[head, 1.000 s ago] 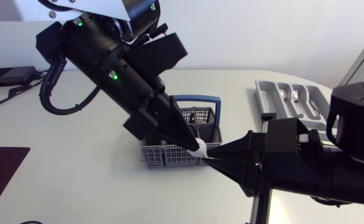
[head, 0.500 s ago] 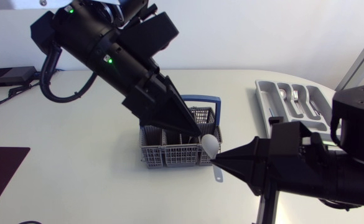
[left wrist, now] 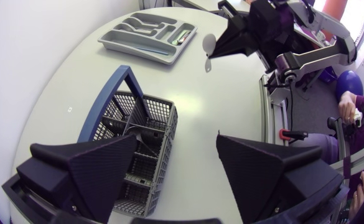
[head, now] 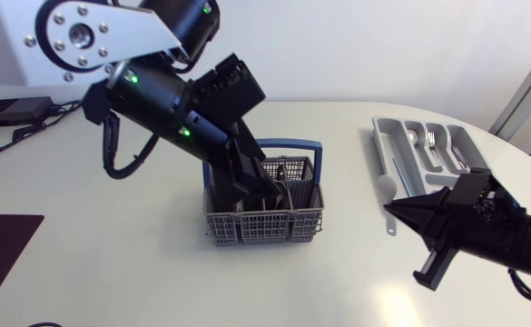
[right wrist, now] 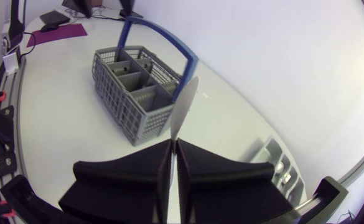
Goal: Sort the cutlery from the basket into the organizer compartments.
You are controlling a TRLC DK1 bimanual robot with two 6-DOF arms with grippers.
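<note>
Left of the basket lies a dark mat. Over the basket my left gripper gapes wide. Right of it, my right gripper pinches a white spoon near the organizer.

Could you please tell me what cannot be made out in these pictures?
1. Basket contents: in the head view the left gripper covers much of the basket; in the left wrist view its grid walls hide the depths.
2. Spoon handle: in the right wrist view the right gripper hides all but the bowl of the spoon.
3. Organizer: blurred beside the right gripper in the right wrist view; in the head view its pieces are too small to count.
</note>
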